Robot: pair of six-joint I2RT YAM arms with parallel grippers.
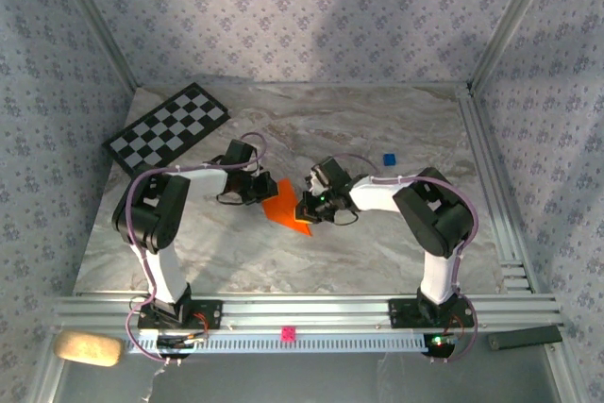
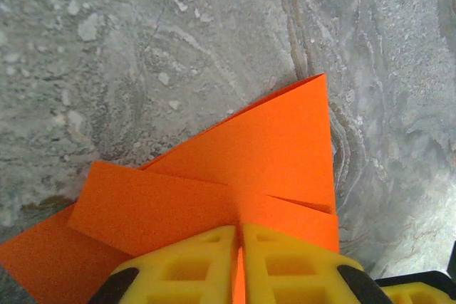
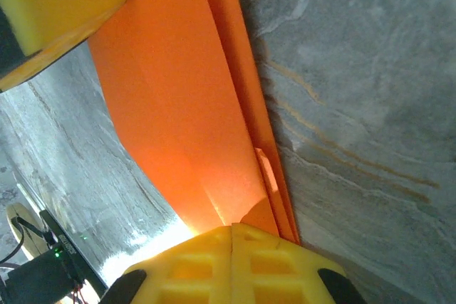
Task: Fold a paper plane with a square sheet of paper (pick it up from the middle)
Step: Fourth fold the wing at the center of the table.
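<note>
Left gripper (image 2: 239, 230) is poised at one edge of the orange paper (image 2: 271, 154), its fingers slightly apart with only a sliver of orange showing between them. I am reading the right gripper (image 3: 231, 230) as shut and pressing along the same sheet, whose layered folds are running away from its fingertips. Paper is sitting in the middle of the marble table (image 1: 396, 129), between the two wrists, arching up a little on the right. Pressing the sheet, I judge, is stopping the folded flaps from springing open while a crease is being set.
</note>
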